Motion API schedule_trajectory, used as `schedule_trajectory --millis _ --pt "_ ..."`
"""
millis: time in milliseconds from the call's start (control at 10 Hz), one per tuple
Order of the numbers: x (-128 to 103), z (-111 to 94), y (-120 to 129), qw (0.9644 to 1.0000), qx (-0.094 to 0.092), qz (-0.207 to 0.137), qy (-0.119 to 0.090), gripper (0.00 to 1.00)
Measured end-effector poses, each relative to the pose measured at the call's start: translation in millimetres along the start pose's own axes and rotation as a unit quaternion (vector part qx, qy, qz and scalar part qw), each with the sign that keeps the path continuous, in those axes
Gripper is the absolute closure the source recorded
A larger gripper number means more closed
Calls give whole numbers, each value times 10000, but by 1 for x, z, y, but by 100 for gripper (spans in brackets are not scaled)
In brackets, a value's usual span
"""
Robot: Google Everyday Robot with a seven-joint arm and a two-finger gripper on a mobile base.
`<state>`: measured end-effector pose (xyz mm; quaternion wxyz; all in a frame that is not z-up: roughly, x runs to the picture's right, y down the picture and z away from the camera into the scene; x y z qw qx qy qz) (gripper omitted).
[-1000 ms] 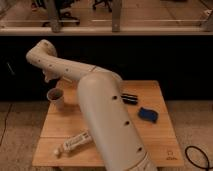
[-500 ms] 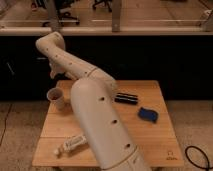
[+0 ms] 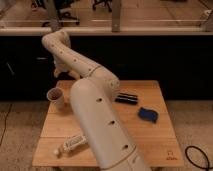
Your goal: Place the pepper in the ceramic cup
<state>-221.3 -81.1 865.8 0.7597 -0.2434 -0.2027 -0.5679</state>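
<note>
The white ceramic cup (image 3: 56,97) stands upright near the far left edge of the wooden table (image 3: 150,137), with its dark inside showing. My white arm rises from the front of the table, bends at the upper left and comes down behind the table. The gripper (image 3: 61,69) hangs there, above and just behind the cup, against the dark cabinet. The pepper does not show anywhere; I cannot tell whether it is in the gripper.
A black oblong object (image 3: 126,98) lies at the back centre-right. A blue object (image 3: 148,114) lies to the right. A white bottle (image 3: 70,145) lies on its side at the front left. A dark cable (image 3: 197,155) is on the floor at the right.
The arm's upper bend has risen and swung to the right. The gripper end has moved with it, to slightly right of the cup and behind it. The cup and other objects have not moved.
</note>
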Motion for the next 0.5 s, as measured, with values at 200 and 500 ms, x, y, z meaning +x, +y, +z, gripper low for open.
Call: schedule_trajectory --millis 200,500 --pt "-1 -4 6 10000 21 7 13 20" --pt "-7 -12 17 9999 88 -42 39 20"
